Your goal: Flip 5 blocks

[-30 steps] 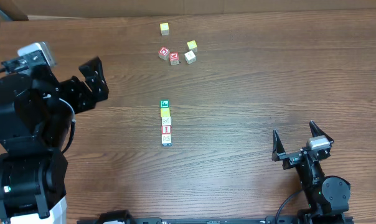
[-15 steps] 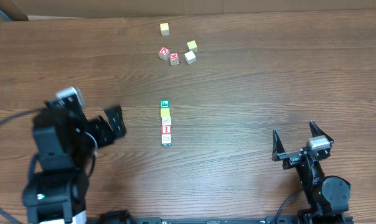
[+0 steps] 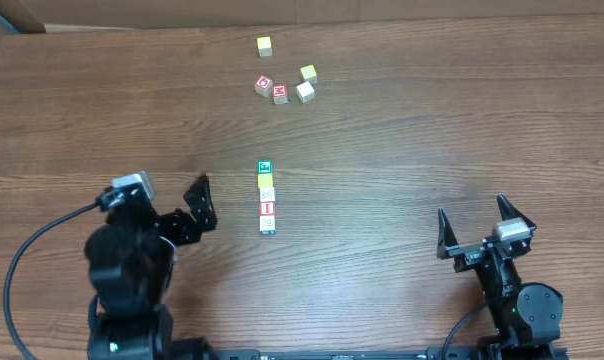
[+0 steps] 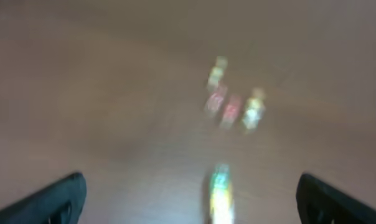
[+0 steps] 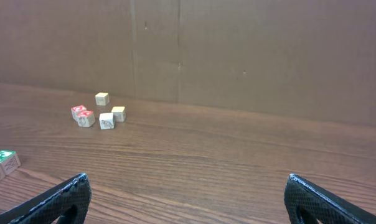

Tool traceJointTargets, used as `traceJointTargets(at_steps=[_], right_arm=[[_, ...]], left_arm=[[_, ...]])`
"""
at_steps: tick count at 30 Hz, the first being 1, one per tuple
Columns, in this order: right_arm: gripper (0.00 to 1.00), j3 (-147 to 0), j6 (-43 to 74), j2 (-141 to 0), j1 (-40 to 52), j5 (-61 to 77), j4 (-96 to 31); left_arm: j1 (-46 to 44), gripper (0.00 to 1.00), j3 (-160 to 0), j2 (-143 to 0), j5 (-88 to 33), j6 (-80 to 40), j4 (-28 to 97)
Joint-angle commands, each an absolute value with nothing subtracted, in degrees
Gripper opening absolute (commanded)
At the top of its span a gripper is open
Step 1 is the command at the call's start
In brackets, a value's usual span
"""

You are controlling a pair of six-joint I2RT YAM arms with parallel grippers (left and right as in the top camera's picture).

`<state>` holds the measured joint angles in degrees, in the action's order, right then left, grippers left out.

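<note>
Lined up in 1 row running away from the robot: 5 blocks (image 3: 266, 198). Nearer, alongside: left pincer (image 3: 203, 204), released and empty. Well apart: right pincer (image 3: 472, 212), also released.

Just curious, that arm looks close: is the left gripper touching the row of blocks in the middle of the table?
Apart. The overhead view shows bare table between the left gripper and the row of blocks.
</note>
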<state>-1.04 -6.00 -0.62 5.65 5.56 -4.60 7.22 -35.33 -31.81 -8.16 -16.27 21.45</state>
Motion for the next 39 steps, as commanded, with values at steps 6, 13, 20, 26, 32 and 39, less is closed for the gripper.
traceJointTargets(at_steps=[6,13,20,26,32,39], right_arm=[[1.00,-0.45,-6.04,-0.16,5.39,5.67,-4.36],[1.00,-0.45,-6.04,-0.16,5.39,5.65,-4.36],[1.00,-0.45,-6.02,-0.16,5.39,5.65,-4.36],[1.00,-0.45,-6.04,-0.16,5.39,5.65,-4.36],[1.00,-0.45,-6.02,-0.16,5.39,5.65,-4.36],[1.00,-0.45,-6.04,-0.16,5.39,5.67,-4.36]], left_arm=[[7.03,1.00,-24.67,-18.83,-15.07,-15.42,-10.13],[7.03,1.00,-15.49,-8.64,-14.35,-15.38,-20.14],[6.59,1.00,-8.40,-1.15,-11.81,-15.40,-23.73],[5.06,1.00,-4.10,-0.21,-9.58,-15.40,-25.91],[5.06,1.00,-1.80,-0.21,-8.93,-15.40,-23.99],[5.06,1.00,-0.73,-0.21,-6.46,-15.16,-13.21]])
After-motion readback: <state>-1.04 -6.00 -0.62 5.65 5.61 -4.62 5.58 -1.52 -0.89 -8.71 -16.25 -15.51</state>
